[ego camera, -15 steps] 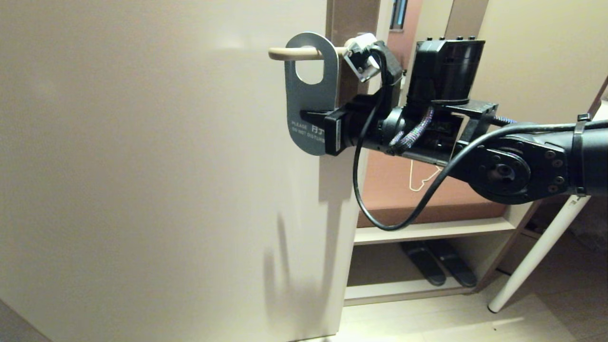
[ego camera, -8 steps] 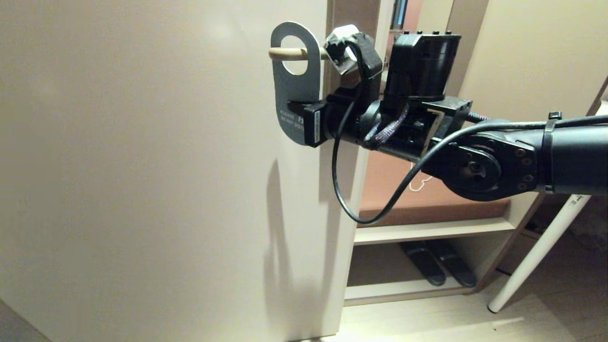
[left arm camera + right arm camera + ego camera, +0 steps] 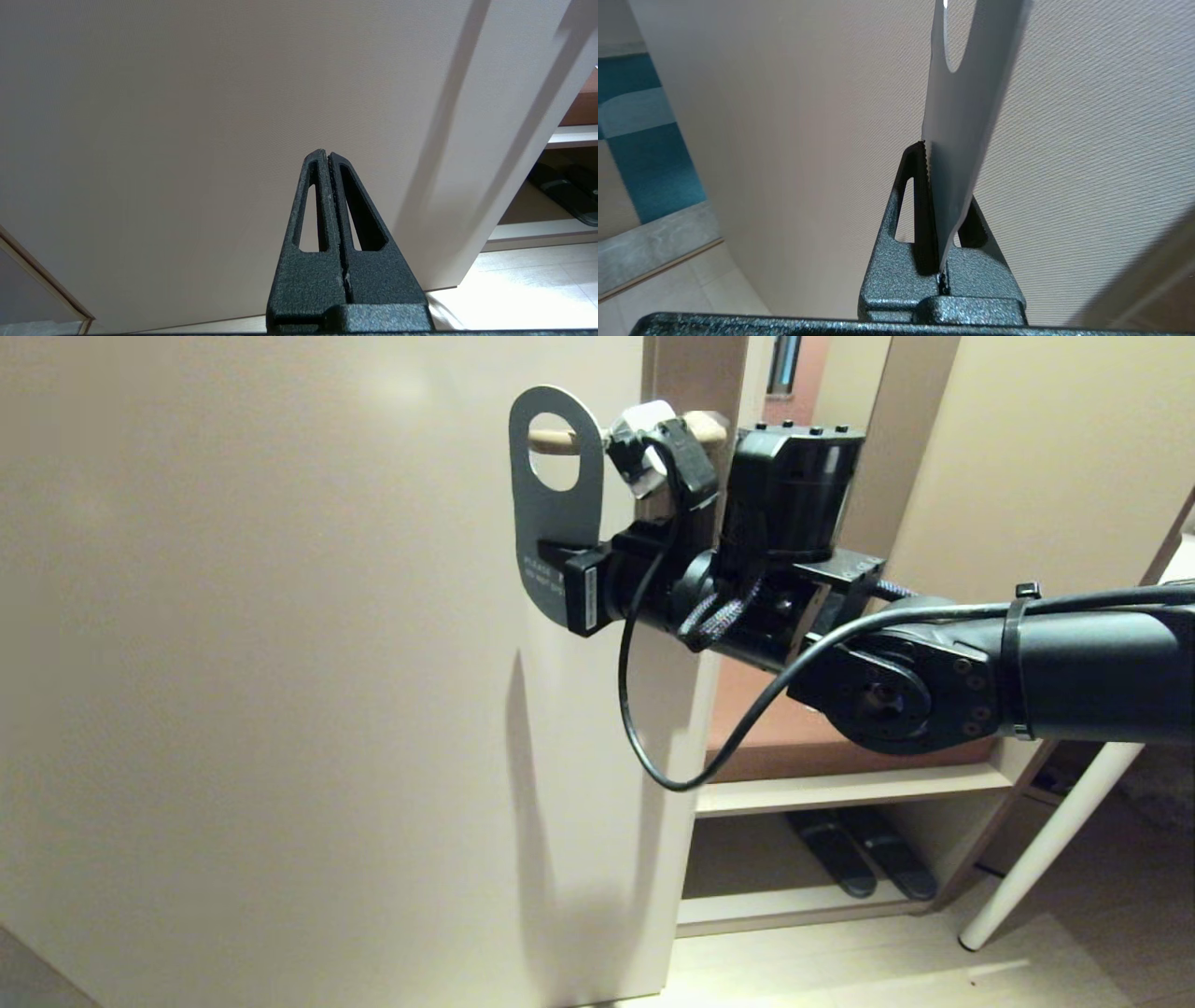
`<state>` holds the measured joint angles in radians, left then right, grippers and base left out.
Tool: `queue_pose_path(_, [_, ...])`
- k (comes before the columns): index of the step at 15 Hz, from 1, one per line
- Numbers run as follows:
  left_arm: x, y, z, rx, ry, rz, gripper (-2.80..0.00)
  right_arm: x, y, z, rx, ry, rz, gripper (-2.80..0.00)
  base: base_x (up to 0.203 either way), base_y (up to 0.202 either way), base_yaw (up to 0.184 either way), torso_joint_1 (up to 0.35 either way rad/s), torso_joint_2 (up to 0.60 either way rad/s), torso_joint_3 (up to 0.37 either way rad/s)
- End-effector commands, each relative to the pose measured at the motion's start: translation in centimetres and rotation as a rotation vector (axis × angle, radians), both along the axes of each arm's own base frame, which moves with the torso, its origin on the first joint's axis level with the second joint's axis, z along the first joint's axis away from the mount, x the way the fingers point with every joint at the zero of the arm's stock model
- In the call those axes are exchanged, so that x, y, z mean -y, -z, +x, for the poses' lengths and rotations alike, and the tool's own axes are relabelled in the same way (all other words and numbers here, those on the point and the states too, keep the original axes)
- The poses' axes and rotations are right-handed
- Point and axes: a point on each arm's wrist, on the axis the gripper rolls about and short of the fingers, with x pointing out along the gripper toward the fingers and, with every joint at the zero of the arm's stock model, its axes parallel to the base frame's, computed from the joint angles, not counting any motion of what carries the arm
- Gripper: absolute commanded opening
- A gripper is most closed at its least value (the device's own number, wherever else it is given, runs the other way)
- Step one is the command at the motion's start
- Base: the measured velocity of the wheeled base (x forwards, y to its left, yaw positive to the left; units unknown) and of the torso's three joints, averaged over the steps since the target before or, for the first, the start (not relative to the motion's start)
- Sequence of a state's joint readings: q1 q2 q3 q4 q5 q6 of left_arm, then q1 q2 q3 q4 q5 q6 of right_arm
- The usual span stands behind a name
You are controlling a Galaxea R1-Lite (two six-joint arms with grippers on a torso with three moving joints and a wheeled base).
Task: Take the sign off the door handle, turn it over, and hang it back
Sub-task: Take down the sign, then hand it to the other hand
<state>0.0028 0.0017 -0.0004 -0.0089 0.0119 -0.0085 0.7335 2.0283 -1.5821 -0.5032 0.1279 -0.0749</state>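
Beige door [image 3: 280, 663]: right claw [image 3: 551, 558] clamped on sign [image 3: 551, 504], handle [image 3: 553, 440] tip in hole; left claw [image 3: 328, 156] together.

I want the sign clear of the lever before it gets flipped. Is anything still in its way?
Only the door handle itself: its free tip is inside the sign's hole. The right tool is shut on the sign's lower half. Beyond the tip, only bare door.
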Motion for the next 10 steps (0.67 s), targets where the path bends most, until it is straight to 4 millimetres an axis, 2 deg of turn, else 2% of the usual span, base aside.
queue_pose_path(1, [0.0,0.0,0.0,0.001,-0.001,-0.001,-2.8,-0.3,0.3,-0.1,-0.004,-0.008,-0.005,-2.8,0.0,0.0,0.0,0.0,0.0,0.0])
queue_pose_path(7, [0.0,0.0,0.0,0.001,-0.001,-0.001,-2.8,0.0,0.1,-2.3,-0.017,-0.043,-0.018,-2.8,0.0,0.0,0.0,0.0,0.0,0.0])
queue_pose_path(10, [0.0,0.0,0.0,0.0,-0.001,-0.001,-2.8,1.0,-0.7,-3.8,-0.017,-0.052,-0.017,-2.8,0.0,0.0,0.0,0.0,0.0,0.0])
